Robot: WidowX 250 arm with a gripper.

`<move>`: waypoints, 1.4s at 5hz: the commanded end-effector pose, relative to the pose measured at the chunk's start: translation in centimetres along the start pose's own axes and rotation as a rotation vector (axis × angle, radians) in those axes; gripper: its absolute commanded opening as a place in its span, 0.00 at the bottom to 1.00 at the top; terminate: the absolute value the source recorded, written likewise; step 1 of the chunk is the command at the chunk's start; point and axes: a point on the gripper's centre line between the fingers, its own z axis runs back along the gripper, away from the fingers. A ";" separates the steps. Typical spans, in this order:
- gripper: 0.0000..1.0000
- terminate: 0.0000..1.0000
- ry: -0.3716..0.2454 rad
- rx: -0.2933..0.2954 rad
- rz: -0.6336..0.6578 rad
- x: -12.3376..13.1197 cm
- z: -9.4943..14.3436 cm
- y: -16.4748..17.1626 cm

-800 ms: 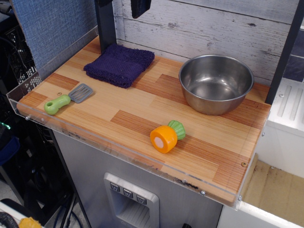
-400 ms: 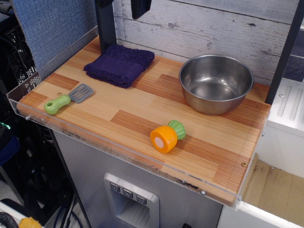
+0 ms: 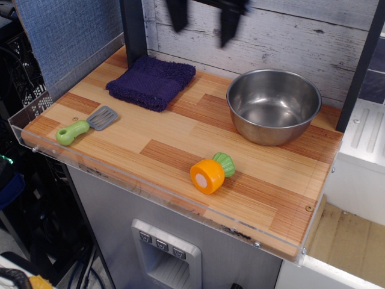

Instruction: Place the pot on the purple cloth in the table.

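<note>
The pot is a shiny steel bowl, upright and empty, at the back right of the table. The purple cloth lies folded at the back left, apart from the pot. My gripper hangs at the top of the view above the back of the table, between cloth and pot. Its two dark fingers are spread apart and hold nothing.
A green-handled grey spatula lies near the left front edge. An orange toy carrot piece with a green top lies at the front middle. A white plank wall backs the table, with dark posts at left and right.
My gripper has come down into view. Earlier only one dark finger tip showed at the top; now both fingers show, spread apart. The pot and cloth have not moved.
</note>
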 end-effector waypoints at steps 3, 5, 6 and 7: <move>1.00 0.00 0.026 0.020 -0.024 3.6 -7.0 -0.6; 1.00 0.00 0.101 -0.016 0.005 3.4 -10.5 0.3; 1.00 0.00 0.129 -0.025 -0.010 3.4 -12.1 -0.3; 0.00 0.00 0.137 -0.021 -0.034 3.4 -13.1 -0.9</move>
